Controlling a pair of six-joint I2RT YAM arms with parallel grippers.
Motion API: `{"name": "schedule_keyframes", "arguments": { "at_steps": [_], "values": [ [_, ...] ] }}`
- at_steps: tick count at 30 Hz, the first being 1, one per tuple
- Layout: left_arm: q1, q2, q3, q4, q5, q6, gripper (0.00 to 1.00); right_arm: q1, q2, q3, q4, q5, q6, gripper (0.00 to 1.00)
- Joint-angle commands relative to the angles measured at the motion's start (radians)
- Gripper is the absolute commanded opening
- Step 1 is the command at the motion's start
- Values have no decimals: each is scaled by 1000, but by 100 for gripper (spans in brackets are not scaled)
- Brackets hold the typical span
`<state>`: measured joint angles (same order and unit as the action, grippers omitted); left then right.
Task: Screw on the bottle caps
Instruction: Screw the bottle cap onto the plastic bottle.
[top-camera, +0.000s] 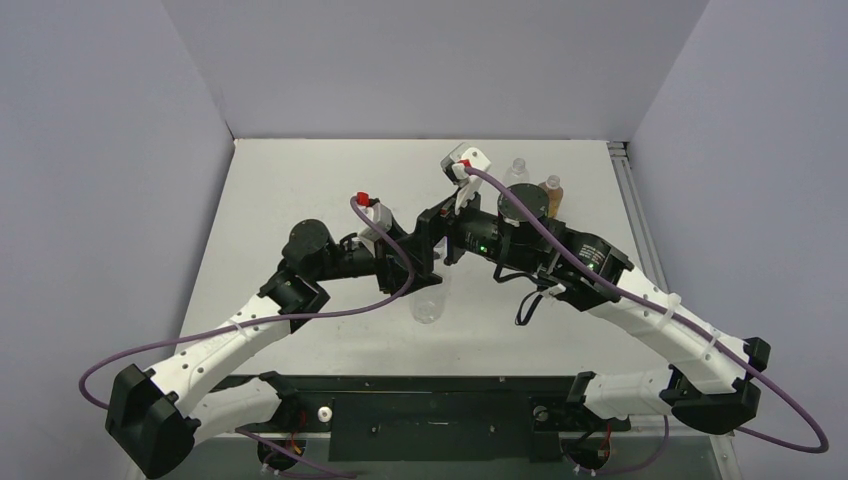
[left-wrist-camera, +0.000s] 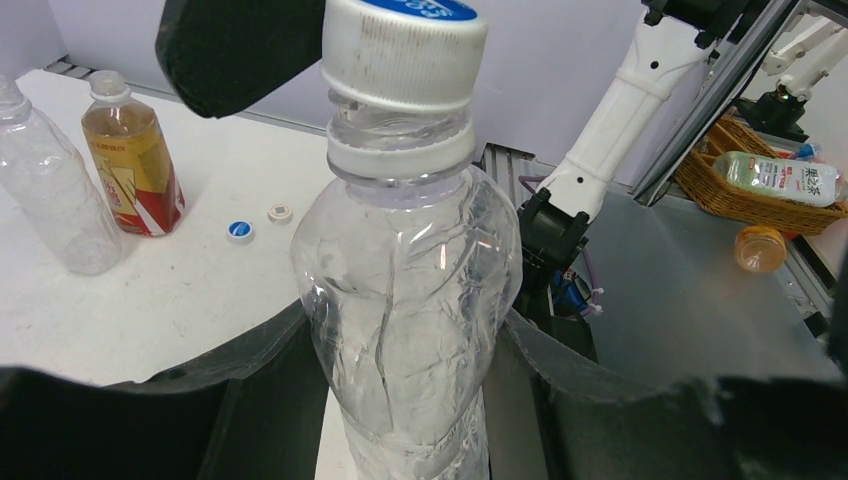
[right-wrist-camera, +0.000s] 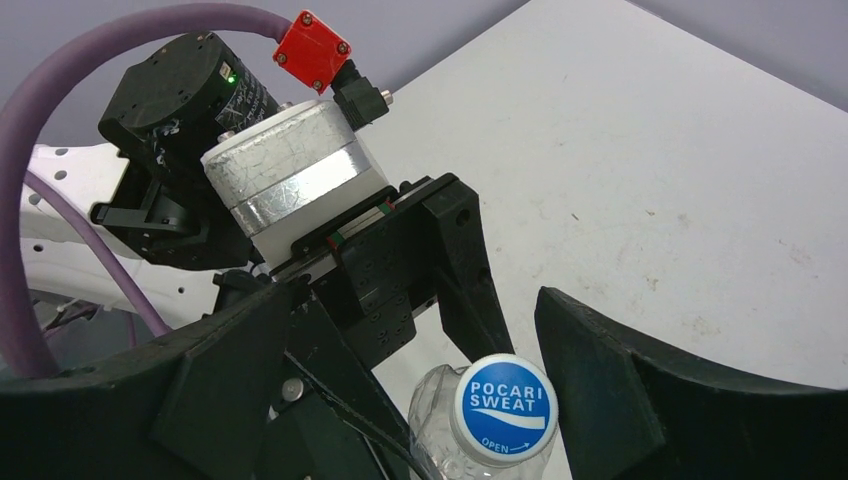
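Note:
My left gripper (left-wrist-camera: 405, 335) is shut on the body of a clear bottle (left-wrist-camera: 405, 280), holding it upright above the table. A blue-and-white cap (left-wrist-camera: 403, 40) sits on the bottle's neck, slightly tilted, with thread showing under it. My right gripper (right-wrist-camera: 420, 330) is open around that cap (right-wrist-camera: 503, 408), one finger against it and the other apart from it. Two loose bottle caps lie on the table, one blue (left-wrist-camera: 239, 231) and one white (left-wrist-camera: 280, 212). Beside them stand an amber bottle (left-wrist-camera: 130, 160) and another clear bottle (left-wrist-camera: 45, 200), both uncapped.
From above, the two standing bottles (top-camera: 517, 172) (top-camera: 551, 192) are at the back right of the white table (top-camera: 300, 180), behind my right arm. Off the table, a wicker basket (left-wrist-camera: 720, 180) holds a labelled bottle (left-wrist-camera: 780, 178). An orange object (left-wrist-camera: 760, 248) lies near it.

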<state>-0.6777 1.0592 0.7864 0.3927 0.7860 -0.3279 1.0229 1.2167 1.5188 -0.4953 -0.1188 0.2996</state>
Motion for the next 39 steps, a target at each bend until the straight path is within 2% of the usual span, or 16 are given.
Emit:
{"name": "schedule_keyframes", "arguments": {
  "at_steps": [1, 12, 30, 36, 39],
  "values": [
    [6, -32, 45, 36, 7, 9, 0, 18, 20, 37, -15, -9, 6, 86],
    [7, -52, 32, 26, -2, 18, 0, 17, 31, 52, -23, 32, 18, 85],
    [7, -44, 21, -17, -23, 44, 0, -34, -86, 45, -102, 201, 55, 86],
    [8, -39, 21, -37, -29, 54, 0, -33, -110, 60, -179, 257, 66, 80],
    [7, -36, 28, -46, -28, 57, 0, -25, -106, 63, -202, 269, 68, 71]
  ]
}}
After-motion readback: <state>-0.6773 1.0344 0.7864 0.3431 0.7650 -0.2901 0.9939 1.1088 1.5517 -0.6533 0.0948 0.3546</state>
